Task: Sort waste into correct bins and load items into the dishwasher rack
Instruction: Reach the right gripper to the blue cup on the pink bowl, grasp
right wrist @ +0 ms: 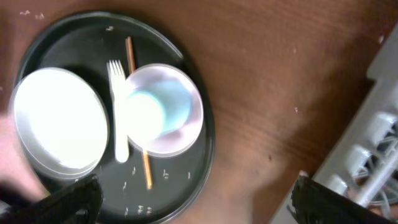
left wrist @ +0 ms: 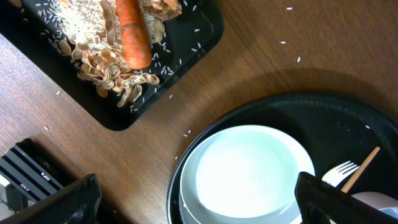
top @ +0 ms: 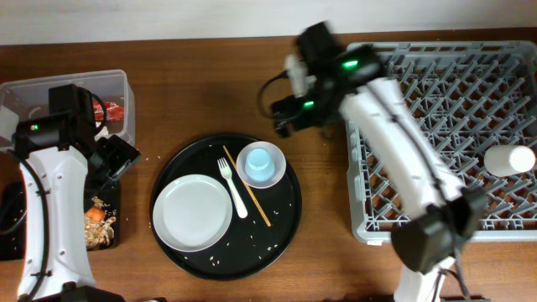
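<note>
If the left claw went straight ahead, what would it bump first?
Probably the table between the two black trays; it sits right ahead of the open left gripper, though depth is unclear.

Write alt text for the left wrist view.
A white plate sits on a round black tray, a fork partly visible at its right. Upper left, a shallow black tray holds rice, brown scraps and an orange carrot.

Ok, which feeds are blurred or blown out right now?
Right wrist: blurred throughout, with the white round plate blown out to glare. Left wrist: sharp, the orange carrot crisp. Overhead: mostly sharp and evenly lit, with only soft shadows.
</note>
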Action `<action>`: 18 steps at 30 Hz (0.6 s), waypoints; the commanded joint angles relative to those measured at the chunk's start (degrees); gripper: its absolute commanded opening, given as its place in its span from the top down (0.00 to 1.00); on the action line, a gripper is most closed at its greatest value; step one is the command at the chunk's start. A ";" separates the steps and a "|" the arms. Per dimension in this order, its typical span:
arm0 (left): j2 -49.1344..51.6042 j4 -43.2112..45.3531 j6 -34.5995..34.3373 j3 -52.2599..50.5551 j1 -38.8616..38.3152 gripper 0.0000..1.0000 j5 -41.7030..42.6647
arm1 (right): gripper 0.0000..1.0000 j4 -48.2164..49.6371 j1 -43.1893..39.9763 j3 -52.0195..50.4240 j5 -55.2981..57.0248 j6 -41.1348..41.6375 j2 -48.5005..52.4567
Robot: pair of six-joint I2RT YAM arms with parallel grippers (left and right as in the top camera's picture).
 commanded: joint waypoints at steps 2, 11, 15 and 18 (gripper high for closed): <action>0.22 -0.07 -0.57 -0.07 0.24 0.01 -0.83 | 0.02 4.85 10.03 0.22 6.56 6.05 9.03; 0.22 -0.07 -0.57 -0.07 0.24 0.01 -0.83 | 0.01 7.78 14.80 -0.39 7.69 8.22 16.59; 0.22 -0.07 -0.57 -0.07 0.24 0.01 -0.83 | 0.02 7.32 14.71 -0.79 10.86 10.58 17.27; 0.22 -0.07 -0.57 -0.07 0.24 0.01 -0.83 | 0.03 7.15 14.71 -1.95 10.88 11.74 17.27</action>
